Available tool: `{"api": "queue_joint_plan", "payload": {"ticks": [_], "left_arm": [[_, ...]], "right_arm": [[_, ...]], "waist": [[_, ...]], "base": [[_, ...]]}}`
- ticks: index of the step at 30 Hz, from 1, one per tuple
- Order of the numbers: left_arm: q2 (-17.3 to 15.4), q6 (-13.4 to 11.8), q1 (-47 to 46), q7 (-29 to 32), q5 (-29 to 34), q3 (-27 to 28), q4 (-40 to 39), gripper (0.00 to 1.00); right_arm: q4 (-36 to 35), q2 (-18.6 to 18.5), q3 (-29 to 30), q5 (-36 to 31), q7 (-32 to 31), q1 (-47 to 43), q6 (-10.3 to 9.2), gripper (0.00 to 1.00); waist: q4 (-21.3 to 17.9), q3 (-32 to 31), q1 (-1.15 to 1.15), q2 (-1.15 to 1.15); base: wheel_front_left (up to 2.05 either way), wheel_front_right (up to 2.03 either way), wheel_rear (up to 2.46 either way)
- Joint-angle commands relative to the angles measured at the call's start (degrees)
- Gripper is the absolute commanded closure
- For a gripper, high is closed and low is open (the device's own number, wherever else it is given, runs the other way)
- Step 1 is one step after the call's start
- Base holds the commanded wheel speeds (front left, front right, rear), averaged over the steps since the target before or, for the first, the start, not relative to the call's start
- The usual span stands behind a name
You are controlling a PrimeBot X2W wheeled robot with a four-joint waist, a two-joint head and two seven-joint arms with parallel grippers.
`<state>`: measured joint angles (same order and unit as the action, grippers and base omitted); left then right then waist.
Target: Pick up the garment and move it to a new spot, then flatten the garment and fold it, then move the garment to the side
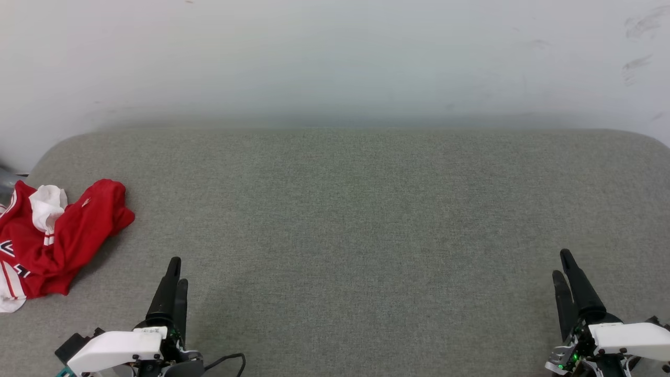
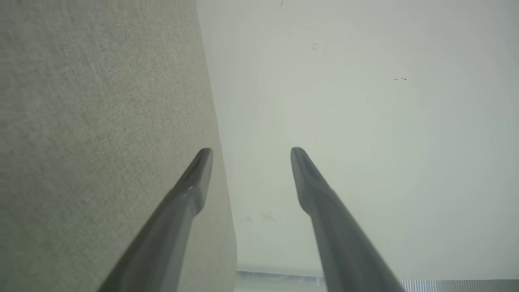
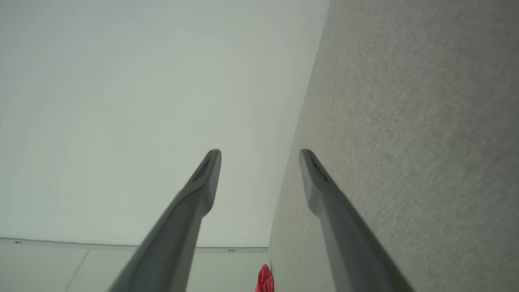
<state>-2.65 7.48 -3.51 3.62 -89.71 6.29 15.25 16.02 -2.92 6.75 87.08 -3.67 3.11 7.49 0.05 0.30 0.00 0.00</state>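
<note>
Since the red jersey T-shirt (image 1: 57, 235) lies crumpled at the far left edge of the frame on the grey tabletop (image 1: 366, 209), I judge nothing is done yet. My left claw (image 1: 178, 272) and right claw (image 1: 560, 264) both gape wide, holding nothing; pickup, flattening, folding and setting aside are all left to do.

This looks like a bare test room or lab rather than a home. A wide bench (image 1: 335, 209), covered in plain grey woven fabric and rounded at its far corners, stands before a blank white wall (image 1: 335, 52) with a few dark scuff marks (image 1: 636, 65) at the far right. The right wrist view shows a pale panelled surface beyond the wall's upright edge. A crumpled red and white garment (image 1: 57, 235) at the bench's left edge is the one homely touch.
</note>
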Motion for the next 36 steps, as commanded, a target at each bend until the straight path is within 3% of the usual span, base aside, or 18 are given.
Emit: {"api": "queue_joint_plan", "payload": {"ticks": [1,9,20,36], "left_arm": [[-0.11,0.0,-1.0,-0.67,1.78,0.74,-1.22,0.0],[-0.13,-1.95,-1.39,-2.73,12.24,2.08,-4.01,0.0],[-0.15,-6.97,-0.58,-5.29,27.14,-0.43,-8.93,0.0],[-0.63,-11.46,0.07,-8.54,46.87,-4.8,-11.22,0.0]], "right_arm": [[-1.63,-0.03,0.35,-2.19,0.69,0.98,0.01,0.0],[-4.78,-0.03,1.03,-12.48,2.76,0.76,0.01,0.0],[-9.84,-0.02,0.12,-27.23,5.34,0.36,0.01,0.0],[-13.1,-0.01,-1.8,-45.57,8.54,-0.86,0.0,0.0]], "waist": [[0.02,0.02,0.0,0.0],[0.11,0.18,0.0,0.0],[0.23,0.42,0.0,0.0],[0.41,0.58,0.0,0.0]], "base": [[0.0,0.0,0.0],[0.0,0.0,0.0],[0.0,0.0,0.0],[0.0,0.0,0.0]]}}
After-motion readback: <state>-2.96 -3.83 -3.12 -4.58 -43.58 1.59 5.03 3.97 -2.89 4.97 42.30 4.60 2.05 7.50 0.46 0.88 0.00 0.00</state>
